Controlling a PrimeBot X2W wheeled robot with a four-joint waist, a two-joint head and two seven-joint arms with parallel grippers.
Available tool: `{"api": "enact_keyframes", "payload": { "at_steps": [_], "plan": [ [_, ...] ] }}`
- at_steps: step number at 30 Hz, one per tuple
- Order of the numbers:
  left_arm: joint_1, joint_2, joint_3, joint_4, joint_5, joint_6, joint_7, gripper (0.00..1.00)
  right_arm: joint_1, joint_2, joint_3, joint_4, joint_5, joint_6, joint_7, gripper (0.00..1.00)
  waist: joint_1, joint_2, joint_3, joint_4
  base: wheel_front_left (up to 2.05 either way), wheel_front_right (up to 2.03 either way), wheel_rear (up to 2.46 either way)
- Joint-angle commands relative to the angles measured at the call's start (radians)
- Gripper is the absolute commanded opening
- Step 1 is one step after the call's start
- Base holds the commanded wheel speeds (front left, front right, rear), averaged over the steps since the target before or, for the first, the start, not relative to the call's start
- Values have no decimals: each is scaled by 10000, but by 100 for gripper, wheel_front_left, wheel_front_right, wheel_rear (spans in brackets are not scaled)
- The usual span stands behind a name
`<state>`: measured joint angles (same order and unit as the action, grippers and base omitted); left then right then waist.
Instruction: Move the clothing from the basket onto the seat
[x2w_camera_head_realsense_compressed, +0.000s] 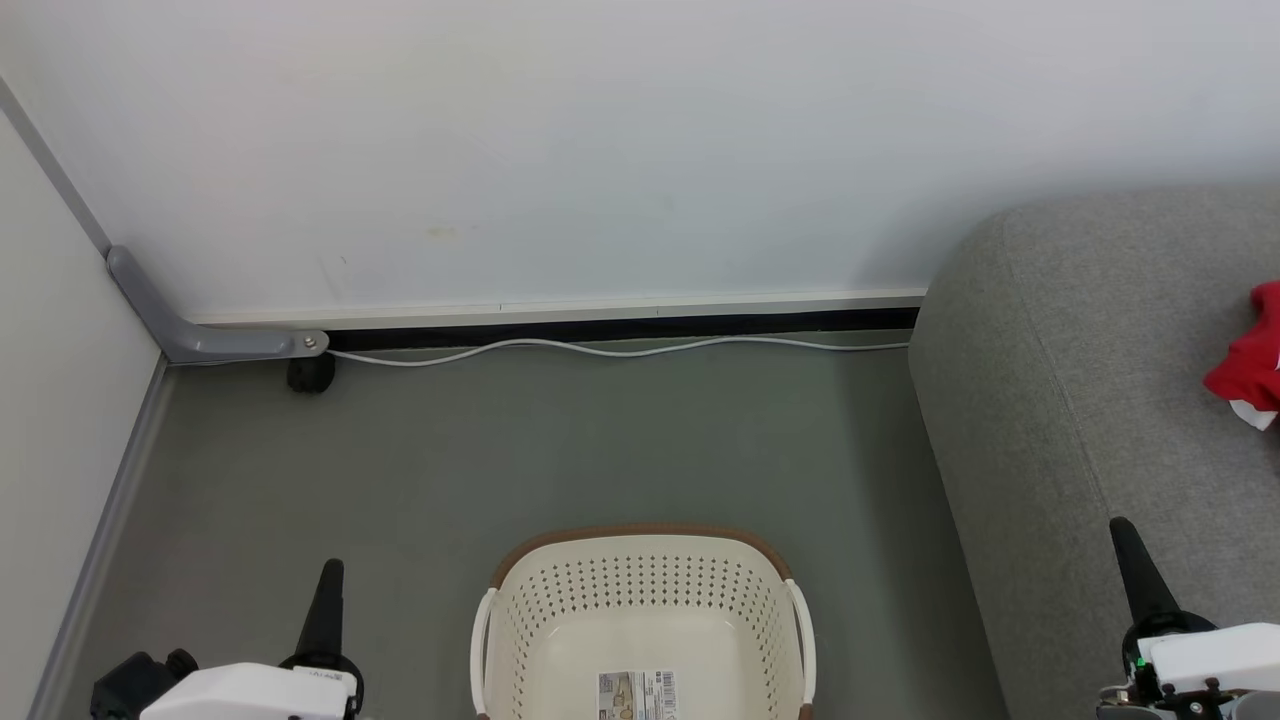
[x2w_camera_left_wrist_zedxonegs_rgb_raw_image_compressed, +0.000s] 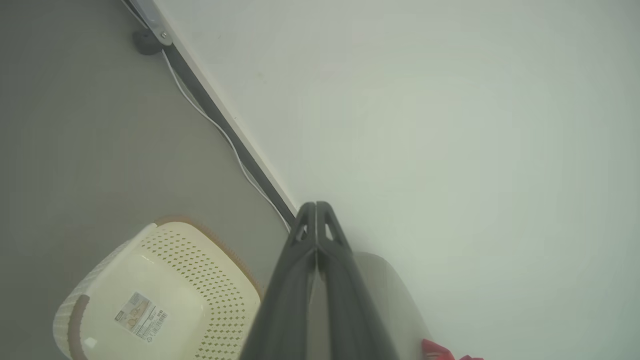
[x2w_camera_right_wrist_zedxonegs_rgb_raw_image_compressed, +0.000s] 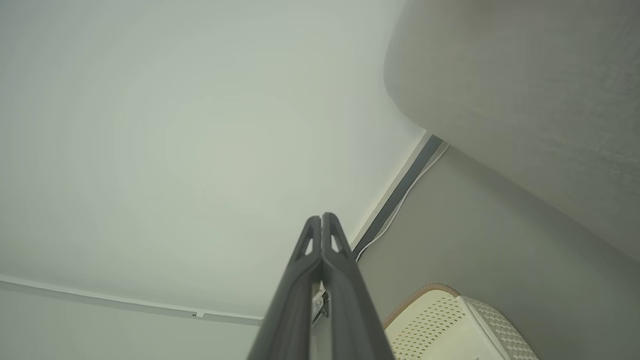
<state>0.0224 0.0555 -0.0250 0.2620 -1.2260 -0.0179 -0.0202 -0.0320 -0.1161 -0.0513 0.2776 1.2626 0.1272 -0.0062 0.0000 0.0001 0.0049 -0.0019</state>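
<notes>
On the grey floor (x2w_camera_head_realsense_compressed: 600, 450) in front of the robot stands the basket (x2w_camera_head_realsense_compressed: 640, 590). It sits close to the lower edge of the head view, with its brown rim toward the wall (x2w_camera_head_realsense_compressed: 600, 150) and a paper label (x2w_camera_head_realsense_compressed: 637, 693) showing on its pale bottom. To the right of it rises the seat (x2w_camera_head_realsense_compressed: 1080, 380), a big grey sofa with a rounded corner near the wall. The clothing (x2w_camera_head_realsense_compressed: 1250, 365) lies on top of the seat at the far right, a red bundle with a scrap of white at its lower end. It is cut off by the picture's edge and lies well apart from the basket.

The left gripper (x2w_camera_head_realsense_compressed: 332, 568) hangs at the lower left, beside the basket and not touching it. In the left wrist view its two dark fingers meet at the tips with nothing between them. The right gripper (x2w_camera_head_realsense_compressed: 1122, 530) is at the lower right, in front of the seat's cushion. Its fingers are pressed together in the same way and hold nothing.

Along the foot of the wall a white cable (x2w_camera_head_realsense_compressed: 620, 350) trails across the floor to a grey bracket (x2w_camera_head_realsense_compressed: 200, 340) with a black caster (x2w_camera_head_realsense_compressed: 310, 373) in the left corner.
</notes>
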Motion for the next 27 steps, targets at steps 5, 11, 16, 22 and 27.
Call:
{"api": "enact_keyframes", "payload": {
  "at_steps": [5,11,16,22,27],
  "plan": [
    [-701,152,407,-218,-723,-283,164,0,-468,10,-4,-291,630,28,235,0,0,-1,-3,3,0,0,0],
    [-812,154,538,-210,-1369,-446,343,0,-524,128,-116,-299,1181,29,413,0,0,-1,-6,6,0,0,0],
    [-904,155,648,-204,-1903,-580,492,0,-569,226,-209,-305,1638,30,562,0,0,-1,-8,9,0,0,0],
    [-1016,156,781,-197,-2546,-743,673,0,-625,345,-321,-313,2189,31,741,0,0,-1,-11,12,0,0,0],
    [-1109,156,893,-191,-3082,-878,825,0,-671,444,-415,-319,2648,33,890,0,0,-1,-13,14,0,0,0]
  ]
}}
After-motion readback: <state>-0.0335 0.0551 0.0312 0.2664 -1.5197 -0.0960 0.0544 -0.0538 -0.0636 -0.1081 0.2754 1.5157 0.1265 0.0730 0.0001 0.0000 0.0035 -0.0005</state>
